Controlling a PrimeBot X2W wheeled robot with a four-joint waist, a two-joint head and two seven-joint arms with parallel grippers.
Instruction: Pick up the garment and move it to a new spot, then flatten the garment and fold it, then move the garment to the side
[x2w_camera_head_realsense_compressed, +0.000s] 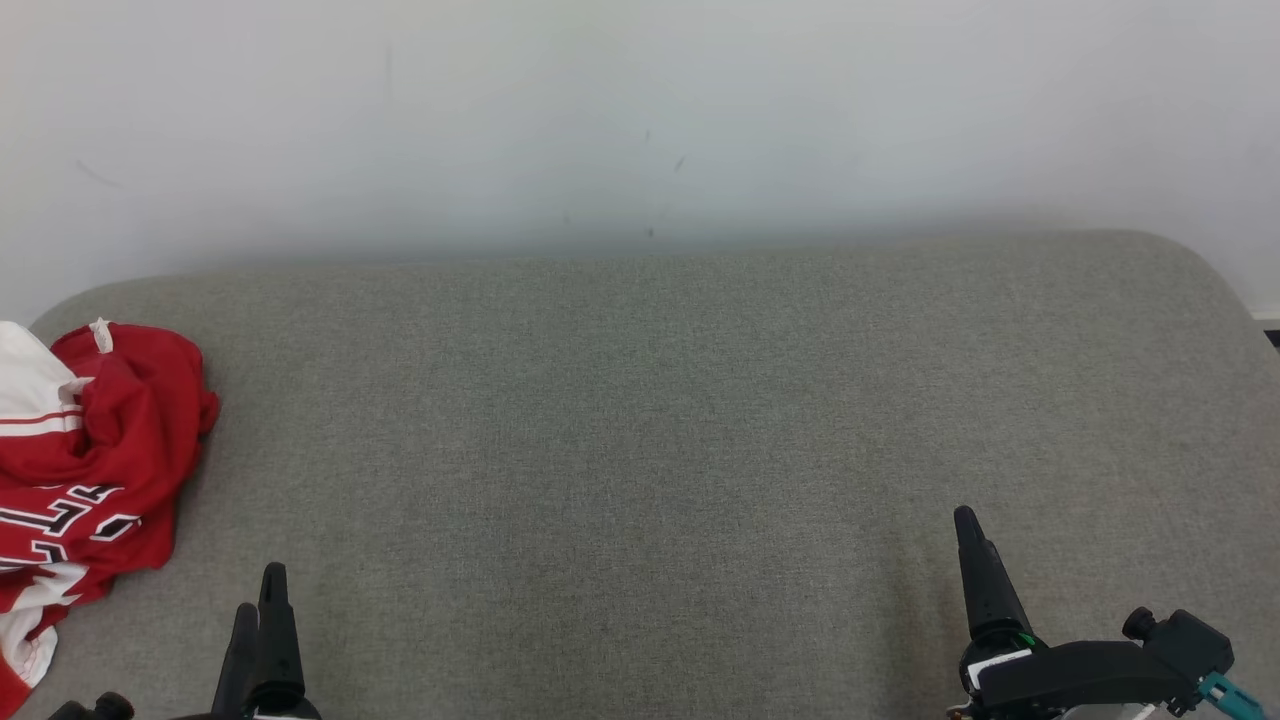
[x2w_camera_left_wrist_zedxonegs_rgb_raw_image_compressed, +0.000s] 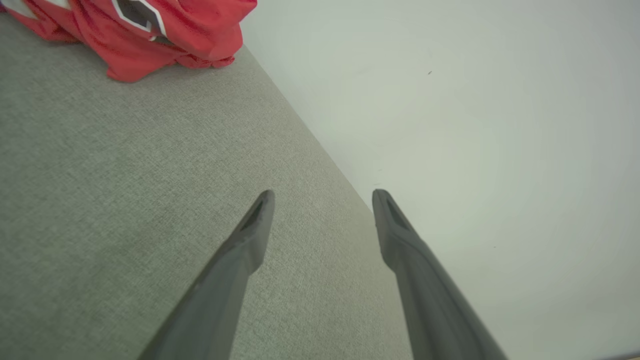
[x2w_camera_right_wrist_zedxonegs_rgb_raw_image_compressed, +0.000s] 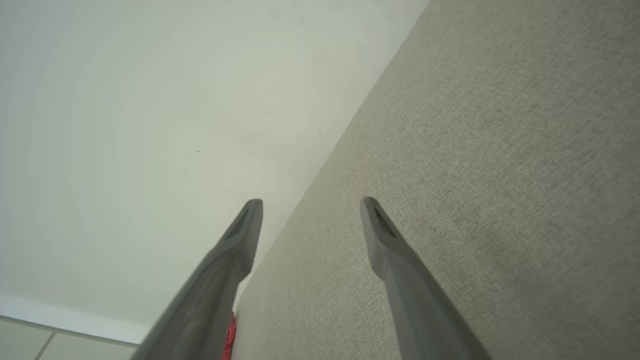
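A crumpled red jersey (x2w_camera_head_realsense_compressed: 85, 470) with white trim and black lettering lies at the far left edge of the grey fabric surface (x2w_camera_head_realsense_compressed: 640, 450). In the left wrist view the jersey (x2w_camera_left_wrist_zedxonegs_rgb_raw_image_compressed: 145, 30) sits at the top left, well beyond the fingers. My left gripper (x2w_camera_head_realsense_compressed: 258, 600) is low at the bottom left, to the right of the jersey and apart from it; its fingers stand open (x2w_camera_left_wrist_zedxonegs_rgb_raw_image_compressed: 322, 200) with nothing between them. My right gripper (x2w_camera_head_realsense_compressed: 968, 525) is at the lower right, open (x2w_camera_right_wrist_zedxonegs_rgb_raw_image_compressed: 310, 205) and empty. A sliver of the red jersey (x2w_camera_right_wrist_zedxonegs_rgb_raw_image_compressed: 231, 335) peeks beside its left finger.
A plain pale wall (x2w_camera_head_realsense_compressed: 640, 120) rises directly behind the grey surface. The surface has rounded back corners at left and right. A strip of tiled floor (x2w_camera_right_wrist_zedxonegs_rgb_raw_image_compressed: 30, 345) shows in the right wrist view.
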